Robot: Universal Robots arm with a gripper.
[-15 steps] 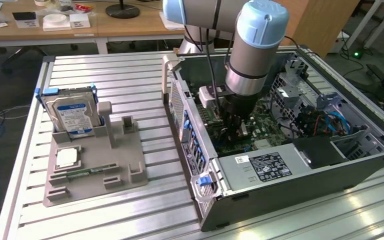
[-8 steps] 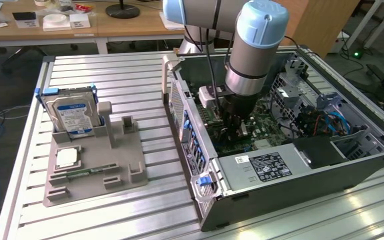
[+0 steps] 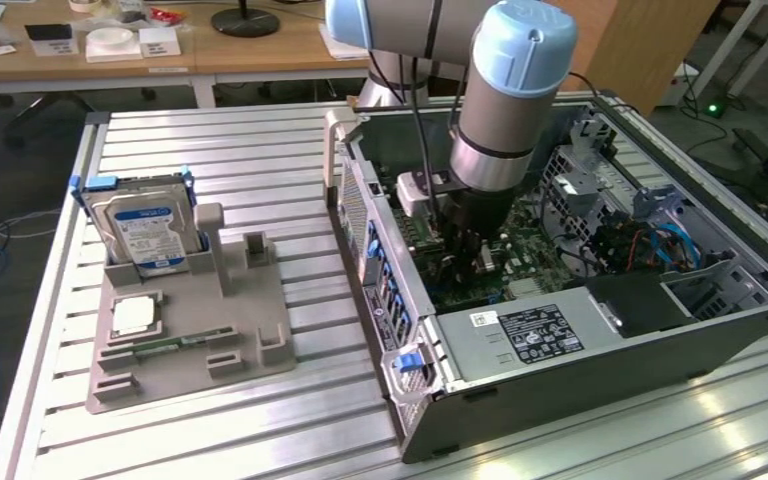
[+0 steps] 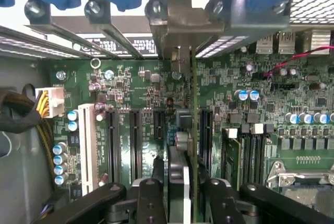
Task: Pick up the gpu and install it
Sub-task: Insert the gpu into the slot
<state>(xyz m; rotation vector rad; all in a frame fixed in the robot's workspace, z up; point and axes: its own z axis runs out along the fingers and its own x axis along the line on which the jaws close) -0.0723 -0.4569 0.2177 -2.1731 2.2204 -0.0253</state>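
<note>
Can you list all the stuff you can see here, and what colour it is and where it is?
computer case: one, dark grey, open, on the exterior view's right of the table.
motherboard: one, green, inside the case.
gpu: one, thin card seen edge-on, standing upright over the motherboard's slots, in front of the tool.
power supply: one, silver with a black label, at the case's near end.
hard drive: one, silver with a blue-white label, upright in the grey holder.
parts holder: one, grey, on the exterior view's left of the table.
CPU chip: one, silver, on the holder.
table: one, slatted metal.
robot arm: one, silver and light blue, reaching into the case.
tool: one, black, around the gpu.
</note>
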